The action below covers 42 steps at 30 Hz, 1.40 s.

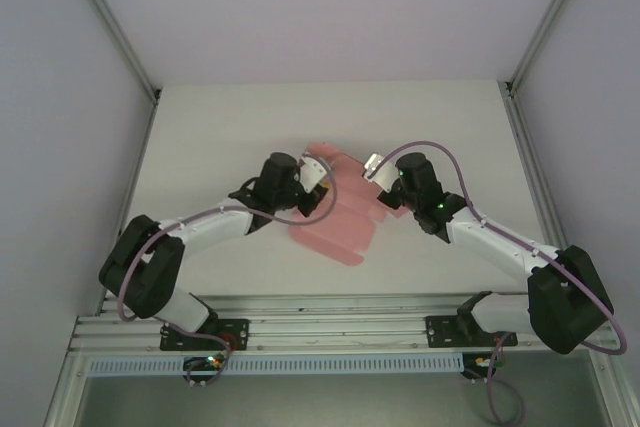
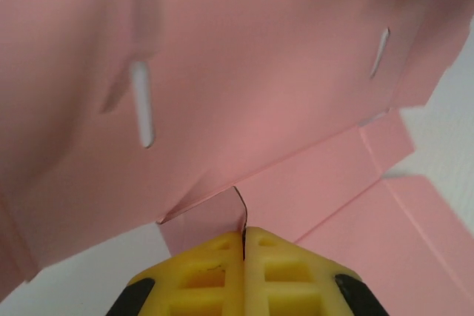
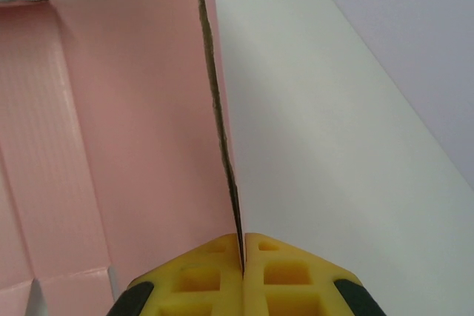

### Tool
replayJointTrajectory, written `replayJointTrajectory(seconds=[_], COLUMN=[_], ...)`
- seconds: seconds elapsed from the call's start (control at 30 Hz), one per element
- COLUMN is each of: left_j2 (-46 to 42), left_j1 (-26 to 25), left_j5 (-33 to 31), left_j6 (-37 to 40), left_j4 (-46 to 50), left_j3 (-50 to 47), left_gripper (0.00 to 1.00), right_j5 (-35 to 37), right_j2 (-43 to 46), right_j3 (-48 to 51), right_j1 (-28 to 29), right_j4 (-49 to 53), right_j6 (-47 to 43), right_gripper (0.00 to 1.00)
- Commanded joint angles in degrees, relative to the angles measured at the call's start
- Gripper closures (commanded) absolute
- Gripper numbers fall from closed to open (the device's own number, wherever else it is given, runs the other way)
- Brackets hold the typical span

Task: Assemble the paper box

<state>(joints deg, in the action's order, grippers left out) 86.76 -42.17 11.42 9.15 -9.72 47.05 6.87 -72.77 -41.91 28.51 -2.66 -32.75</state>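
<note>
One pink box (a creased sheet), its edges pinched between fingertips of the left gripper and right gripper.

text: none readable | labels, brands: none readable | numbers, signs: none readable | paper box: plain pink faces, unprinted

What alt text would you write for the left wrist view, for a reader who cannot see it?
The yellow two-finger left tool is shut on a flap edge of the pink thin cardboard sheet, which spreads ahead with two narrow slots, creases and side flaps. A white table lies below it.
</note>
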Motion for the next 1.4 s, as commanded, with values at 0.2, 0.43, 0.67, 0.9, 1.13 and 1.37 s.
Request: replayJointTrajectory(seconds=[0.2,0.43,0.67,0.9,1.13,1.37], left_j2=[7.3,10.3,8.5,-3.5,-14.1,-21.6], left_j1=[-7.4,-7.6,-5.2,0.0,6.3,15.4], left_j5=[-8.9,-10.4,-10.0,-2.9,-2.5,-6.4], left_j6=[8.7,7.7,3.7,-3.2,-9.6,-17.8], left_j4=[0.4,-0.6,-1.3,-5.0,-1.9,9.2], left_j3=[7.5,8.9,6.8,-2.3,-7.8,-7.4], left_gripper=[1.0,1.0,0.84,0.23,0.0,0.0], right_j5=[-3.6,-2.1,-0.2,2.1,3.2,13.4], right_j2=[1.3,1.2,0.6,-1.8,-5.0,-9.6], right_j3=[-1.3,-0.6,0.0,-1.3,-3.5,-6.6], right_j1=[1.8,2.2,2.2,2.2,2.5,6.0], right_j4=[-1.2,-0.4,-1.6,-1.7,-1.6,-4.5], right_j6=[1.8,1.0,-0.2,-2.1,-3.4,-11.4], right_gripper=[1.0,1.0,1.0,1.0,1.0,1.0])
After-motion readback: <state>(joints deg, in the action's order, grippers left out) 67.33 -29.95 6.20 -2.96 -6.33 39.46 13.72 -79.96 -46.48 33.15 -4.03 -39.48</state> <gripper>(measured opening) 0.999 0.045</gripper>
